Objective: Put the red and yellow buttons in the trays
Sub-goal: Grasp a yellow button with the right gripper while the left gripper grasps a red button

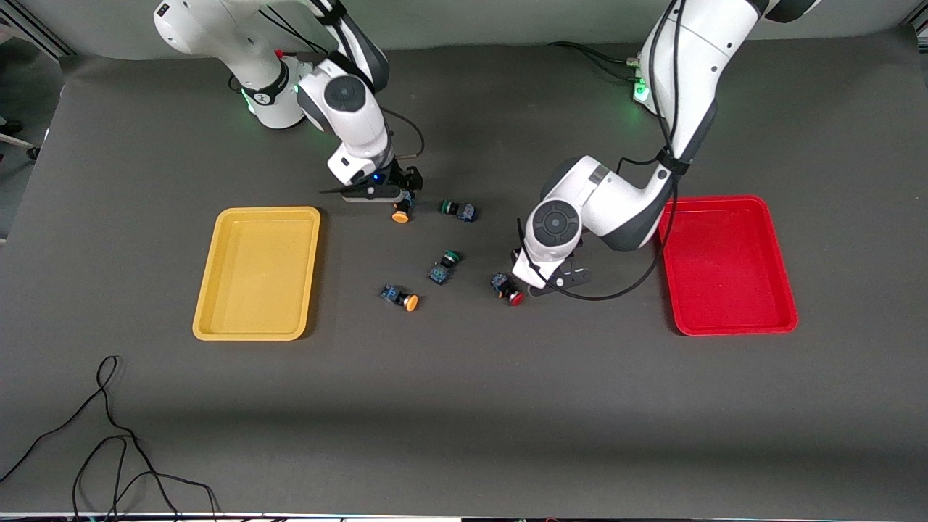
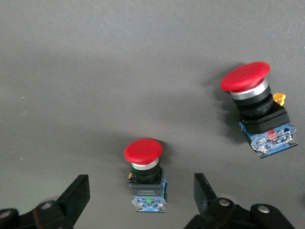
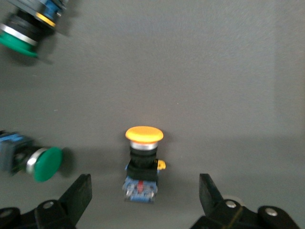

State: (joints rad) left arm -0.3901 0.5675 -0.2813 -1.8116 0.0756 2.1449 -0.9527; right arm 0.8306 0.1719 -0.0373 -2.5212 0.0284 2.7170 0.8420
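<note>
left gripper (image 2: 142,200): low over the middle of the table, fingers spread wide with a red button (image 2: 144,172) sitting between them, not pinched, gaps on both sides
second red button (image 2: 258,112): lies near the first one in the left wrist view; the front view only shows one red cap (image 1: 511,291), right by that gripper
right gripper (image 3: 145,200): down by the table too, jaws wide apart, a yellow button (image 3: 142,163) in the gap, nothing touching it
other yellow button (image 1: 401,297): lying on its side, nearer the front camera, between the yellow tray and the green ones
green buttons (image 1: 444,266): two of them mid-table, one (image 1: 458,210) just beside the right gripper
yellow tray (image 1: 258,273): at the right arm's end, nothing in it
red tray (image 1: 727,264): at the left arm's end, also nothing in it
cable (image 1: 109,442): loose black loops on the table edge nearest the front camera
</note>
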